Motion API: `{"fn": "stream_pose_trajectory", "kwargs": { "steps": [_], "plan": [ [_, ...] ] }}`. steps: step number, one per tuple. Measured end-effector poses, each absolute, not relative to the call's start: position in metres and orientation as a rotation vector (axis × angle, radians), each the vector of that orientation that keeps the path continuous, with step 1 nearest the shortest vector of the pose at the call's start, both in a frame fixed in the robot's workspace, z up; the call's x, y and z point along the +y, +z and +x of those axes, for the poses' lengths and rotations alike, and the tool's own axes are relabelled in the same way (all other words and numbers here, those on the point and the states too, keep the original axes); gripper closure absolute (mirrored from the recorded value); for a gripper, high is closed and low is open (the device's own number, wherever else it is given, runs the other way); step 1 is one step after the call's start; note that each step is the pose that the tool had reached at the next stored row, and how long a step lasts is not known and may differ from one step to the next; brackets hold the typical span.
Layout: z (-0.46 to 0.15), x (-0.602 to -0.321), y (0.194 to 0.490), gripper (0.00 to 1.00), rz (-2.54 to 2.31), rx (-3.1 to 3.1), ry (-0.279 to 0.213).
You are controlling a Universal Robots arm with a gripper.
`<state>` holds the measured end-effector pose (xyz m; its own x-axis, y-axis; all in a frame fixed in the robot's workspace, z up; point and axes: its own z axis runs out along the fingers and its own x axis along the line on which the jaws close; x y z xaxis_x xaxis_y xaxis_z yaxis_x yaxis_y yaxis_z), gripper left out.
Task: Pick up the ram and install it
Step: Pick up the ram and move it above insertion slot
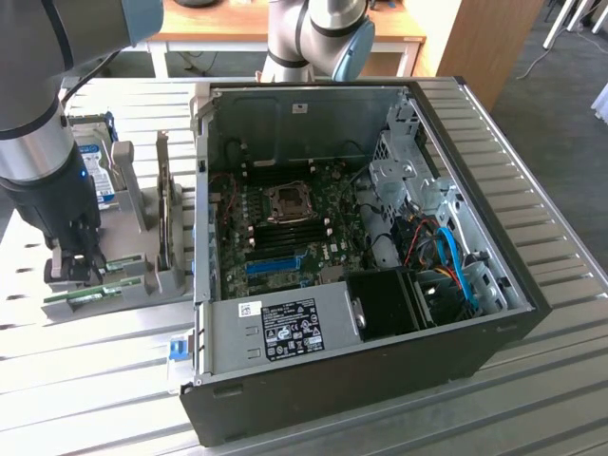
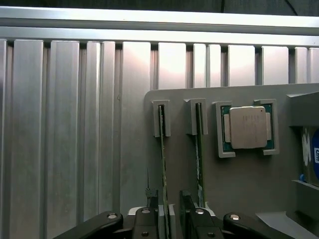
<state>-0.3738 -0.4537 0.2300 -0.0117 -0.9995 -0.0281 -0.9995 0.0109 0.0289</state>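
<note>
Wrist view: two thin green boards stand edge-on in slots of a matte grey holder (image 2: 184, 104), with a square silver chip (image 2: 247, 127) beside them. The exterior view adds the open computer case (image 1: 332, 399), just beside the holder on the ribbed metal table (image 1: 551, 190). The claw (image 2: 169, 216) is spread, with the ram (image 2: 162, 164) between its black fingers, seemingly untouched. The second stick (image 2: 199, 149) stands just outside.

At nine o'clock of the computer case (image 1: 313, 114), the arm (image 1: 38, 161) covers part of the hard drive (image 1: 103, 179). One end of the ram (image 2: 163, 159) runs off the picture between the jaws. Print on the case label (image 1: 293, 328) is too small to read.
</note>
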Motion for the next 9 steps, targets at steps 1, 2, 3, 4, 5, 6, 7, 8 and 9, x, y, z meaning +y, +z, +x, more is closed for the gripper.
{"fn": "stream_pose_trajectory", "kwargs": {
  "steps": [1,2,3,4,5,6,7,8,9],
  "plan": [
    [-0.3738,-0.4537,0.2300,0.69,2.208,-2.233,-0.063],
    [-0.3738,-0.4537,0.2300,0.69,2.208,-2.233,-0.063],
    [-0.3737,-0.4538,0.2299,0.69,2.208,-2.233,-0.063],
    [-0.3737,-0.4542,0.2297,0.69,2.209,-2.233,-0.063],
    [-0.3737,-0.4547,0.2297,0.69,2.209,-2.233,-0.063],
    [-0.3737,-0.4551,0.2297,0.69,2.208,-2.233,-0.063],
    [-0.3738,-0.4554,0.2293,0.69,2.208,-2.233,-0.063],
    [-0.3738,-0.4556,0.2289,0.69,2.208,-2.233,-0.063],
    [-0.3738,-0.4559,0.2284,0.69,2.208,-2.234,-0.063]
  ]
}}
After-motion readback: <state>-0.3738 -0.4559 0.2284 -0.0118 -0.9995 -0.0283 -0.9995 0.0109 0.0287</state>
